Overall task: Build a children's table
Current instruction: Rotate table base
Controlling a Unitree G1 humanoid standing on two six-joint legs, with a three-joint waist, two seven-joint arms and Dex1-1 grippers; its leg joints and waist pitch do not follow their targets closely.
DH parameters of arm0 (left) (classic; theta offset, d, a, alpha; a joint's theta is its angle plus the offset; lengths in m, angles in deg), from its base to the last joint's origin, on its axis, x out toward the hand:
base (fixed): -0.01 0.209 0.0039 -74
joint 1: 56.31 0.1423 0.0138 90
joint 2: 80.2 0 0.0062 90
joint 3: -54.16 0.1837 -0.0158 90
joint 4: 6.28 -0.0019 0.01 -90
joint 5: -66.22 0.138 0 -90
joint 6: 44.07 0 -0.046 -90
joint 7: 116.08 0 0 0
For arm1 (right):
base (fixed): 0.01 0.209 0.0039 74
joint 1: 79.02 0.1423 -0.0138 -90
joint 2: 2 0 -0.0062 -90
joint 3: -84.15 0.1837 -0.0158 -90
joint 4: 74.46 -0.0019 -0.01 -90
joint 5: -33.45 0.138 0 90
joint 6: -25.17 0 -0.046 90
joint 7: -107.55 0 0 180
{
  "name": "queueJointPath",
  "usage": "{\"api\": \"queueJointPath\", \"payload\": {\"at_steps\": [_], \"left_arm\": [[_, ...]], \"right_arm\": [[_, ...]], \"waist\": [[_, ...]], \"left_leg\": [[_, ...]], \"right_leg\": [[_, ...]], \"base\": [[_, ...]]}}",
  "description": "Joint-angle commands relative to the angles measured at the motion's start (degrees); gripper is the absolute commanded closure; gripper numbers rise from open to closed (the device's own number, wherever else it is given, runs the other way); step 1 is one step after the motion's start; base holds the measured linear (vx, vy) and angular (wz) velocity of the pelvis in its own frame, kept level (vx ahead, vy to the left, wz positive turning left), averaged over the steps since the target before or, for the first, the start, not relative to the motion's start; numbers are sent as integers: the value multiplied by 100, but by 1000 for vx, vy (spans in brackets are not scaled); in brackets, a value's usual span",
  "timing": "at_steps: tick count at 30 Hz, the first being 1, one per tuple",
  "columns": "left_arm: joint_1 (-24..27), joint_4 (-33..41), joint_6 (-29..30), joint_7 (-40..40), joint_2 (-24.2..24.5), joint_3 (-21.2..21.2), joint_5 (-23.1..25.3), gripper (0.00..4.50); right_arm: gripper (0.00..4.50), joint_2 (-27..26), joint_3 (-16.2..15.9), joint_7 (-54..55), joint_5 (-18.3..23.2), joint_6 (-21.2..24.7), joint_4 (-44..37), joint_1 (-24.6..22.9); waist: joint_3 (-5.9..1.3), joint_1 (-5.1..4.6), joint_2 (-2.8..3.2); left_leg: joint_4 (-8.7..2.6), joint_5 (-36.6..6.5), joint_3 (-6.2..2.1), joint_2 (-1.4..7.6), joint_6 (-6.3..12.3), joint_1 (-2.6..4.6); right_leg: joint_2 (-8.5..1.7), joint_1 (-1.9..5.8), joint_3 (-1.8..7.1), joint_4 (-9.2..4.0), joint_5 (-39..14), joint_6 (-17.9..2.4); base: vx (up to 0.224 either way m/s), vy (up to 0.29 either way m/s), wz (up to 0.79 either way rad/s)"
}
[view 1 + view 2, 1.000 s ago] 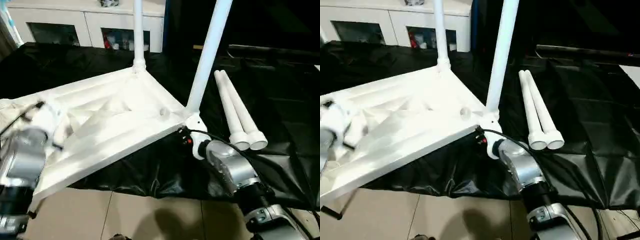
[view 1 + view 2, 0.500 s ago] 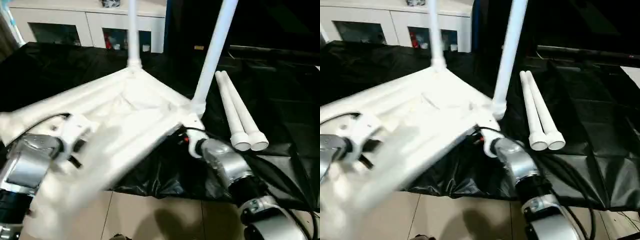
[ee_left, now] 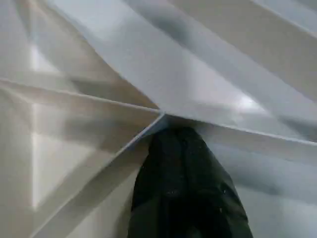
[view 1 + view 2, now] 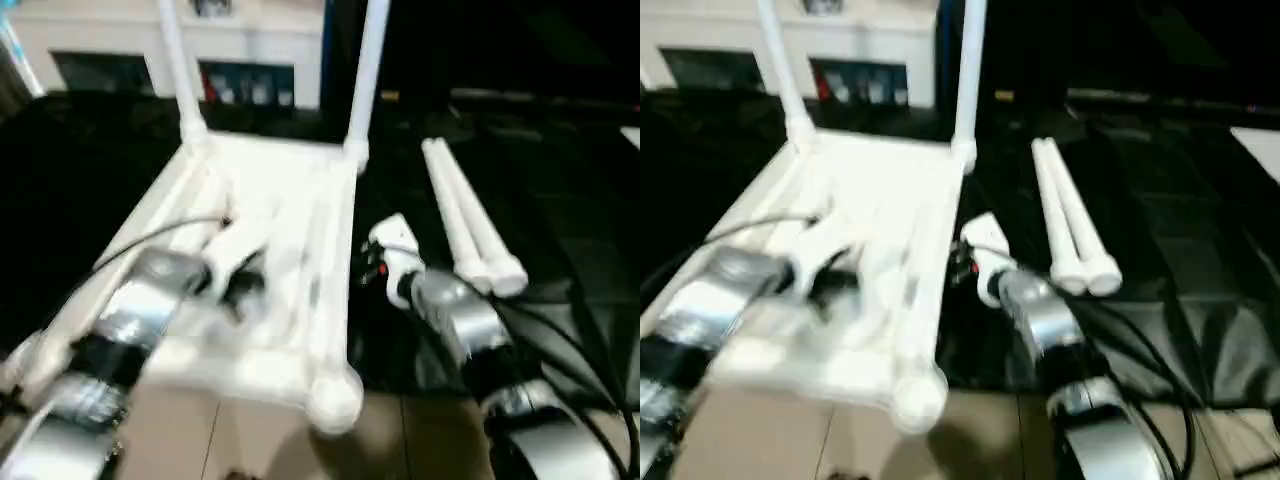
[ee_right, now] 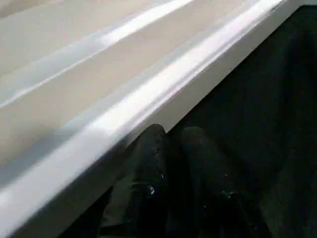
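The children's table lies upside down, its ribbed white top (image 4: 290, 190) resting on the black cloth. Two white legs (image 4: 368, 70) stand upright in its far corner sockets. An empty corner socket (image 4: 335, 400) juts past the cloth's front edge. Two loose legs (image 4: 462, 225) lie side by side to the right. My left gripper (image 4: 240, 285) is shut, and its tips (image 3: 171, 131) press on a junction of ribs in the underside. My right gripper (image 4: 372, 268) sits at the top's right rim. Its fingers (image 5: 151, 148) are together beside the rim, with nothing between them.
Black cloth (image 4: 560, 200) covers the work surface, and beige floor (image 4: 420, 440) shows in front of it. A white cabinet with glass doors (image 4: 250, 40) stands at the back. A black cable (image 4: 560, 330) runs along my right forearm.
The table top has swung round, so its two standing legs are now at the back. My left gripper has come onto the middle of the underside. My right gripper's fingers have closed.
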Motion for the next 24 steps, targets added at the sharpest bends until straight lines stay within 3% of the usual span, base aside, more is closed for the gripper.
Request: {"api": "queueJointPath", "payload": {"at_steps": [1, 2, 3, 7, 11, 15, 17, 18, 19, 20, 21, 24], "left_arm": [[-321, -330, -470, 444, -127, 18, 100, 450], [-416, -554, -640, 628, -201, 2, 113, 450], [-476, -700, -756, 748, -250, -9, 121, 450], [-644, -1223, -1321, 1354, -462, -208, 89, 450], [-643, -1267, -1683, 933, -535, -400, -205, 450], [-203, -290, -1503, -306, -307, -389, -779, 450], [183, 551, -1301, -1129, 13, -188, -1120, 450], [358, 950, -1147, -1489, 197, -66, -1258, 450], [393, 1026, -1119, -1563, 238, -38, -1284, 450], [613, 1549, -892, -1994, 502, 131, -1463, 450], [730, 1849, -713, -2217, 644, 212, -1592, 450], [940, 2392, -321, -2651, 921, 368, -1774, 450]], "right_arm": [[412, -21, -14, -56, 13, -67, -138, 85], [420, 8, 4, -55, 23, -69, -182, 75], [429, 27, 17, -52, 29, -72, -212, 67], [446, 205, 90, -138, 77, -39, -467, 16], [446, 453, 99, -452, 154, 16, -826, -114], [446, 882, -40, -1250, 324, 125, -1406, -353], [446, 1227, -181, -1913, 487, 183, -1888, -546], [446, 1397, -257, -2213, 553, 214, -2102, -629], [446, 1434, -274, -2275, 567, 223, -2149, -648], [446, 1692, -402, -2686, 643, 284, -2452, -763], [446, 1847, -481, -2915, 671, 313, -2617, -825], [446, 2128, -613, -3268, 701, 460, -2921, -928]], "waist": [[-445, -13, 94], [-456, -7, 126], [-464, -14, 102], [-492, 1, 133], [-491, 29, 113], [-472, 84, 115], [-442, 84, 93], [-454, 103, 92], [-440, 91, 101], [-427, 82, 92], [-402, 61, 101], [-371, 62, 104]], "left_leg": [[-401, -1694, -166, 195, -257, 210], [-392, -1576, -168, 198, -233, 202], [-382, -1532, -162, 200, -185, 204], [-352, -1248, -153, 200, -35, 189], [-337, -1135, -144, 208, 123, 189], [-355, -1291, -142, 251, 89, 204], [-367, -1385, -125, 257, 104, 193], [-377, -1417, -152, 280, 82, 205], [-384, -1423, -136, 278, 90, 191], [-382, -1599, -124, 266, 49, 234], [-397, -1658, -114, 268, 55, 212], [-410, -1914, -128, 262, -58, 249]], "right_leg": [[-408, 235, 235, -450, -1230, -1058], [-408, 236, 226, -431, -1056, -1106], [-404, 241, 222, -423, -901, -1171], [-394, 279, 209, -377, -335, -1326], [-404, 287, 200, -363, -177, -1444], [-420, 287, 207, -350, -326, -1529], [-416, 272, 217, -371, -465, -1500], [-445, 307, 216, -357, -547, -1485], [-422, 285, 217, -361, -609, -1459], [-401, 258, 217, -381, -842, -1431], [-394, 231, 231, -406, -1042, -1380], [-398, 198, 238, -451, -1663, -1253]], "base": [[0, 0, 0], [0, 0, 0], [0, 0, 0], [0, 0, 0], [0, 0, 0], [0, 0, 0], [0, 0, 0], [0, 0, 0], [0, 0, 0], [0, 0, 0], [0, 0, 0], [0, 0, 0]]}}
